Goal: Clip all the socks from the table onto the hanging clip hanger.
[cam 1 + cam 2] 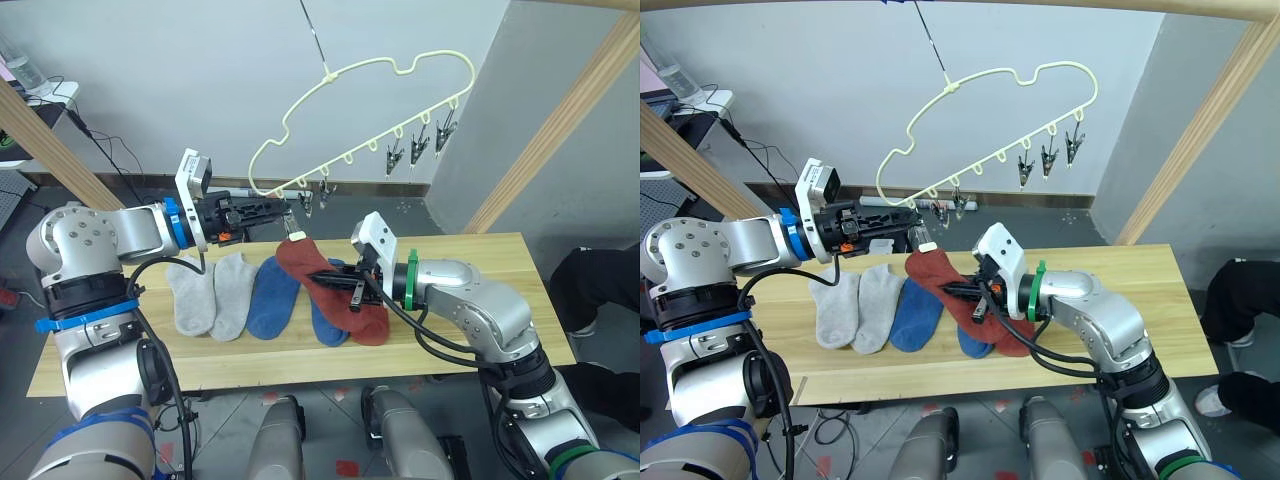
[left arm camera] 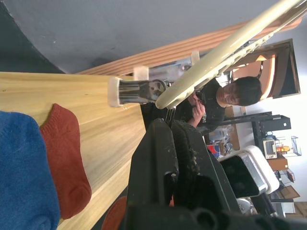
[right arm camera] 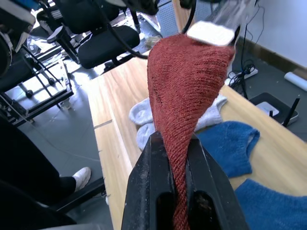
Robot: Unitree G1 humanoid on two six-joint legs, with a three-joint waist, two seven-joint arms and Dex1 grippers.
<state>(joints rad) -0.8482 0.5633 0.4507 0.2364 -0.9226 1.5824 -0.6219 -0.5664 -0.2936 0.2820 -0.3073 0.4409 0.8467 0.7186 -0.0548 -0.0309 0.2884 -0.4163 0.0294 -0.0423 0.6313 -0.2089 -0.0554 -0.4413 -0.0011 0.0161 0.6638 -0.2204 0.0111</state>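
A rust-red sock [image 1: 306,262] is stretched up from the table [image 1: 480,268]. My right gripper [image 1: 353,291] is shut on its lower part, and its upper tip sits at a white-padded clip [image 1: 297,235]. That clip hangs from the low left end of the pale-yellow clip hanger [image 1: 372,78]. My left gripper [image 1: 288,213] is shut on the top of the clip. Flat on the table lie two grey socks [image 1: 190,296] [image 1: 232,292], two blue socks [image 1: 272,296] [image 1: 328,322] and a second rust-red sock [image 1: 370,324].
Several bare silver clips [image 1: 417,148] hang along the hanger's right side. Slanted wooden poles [image 1: 560,120] [image 1: 50,140] flank the table. A seated person [image 1: 605,285] is by the table's right end. Cables and a desk stand at the back left.
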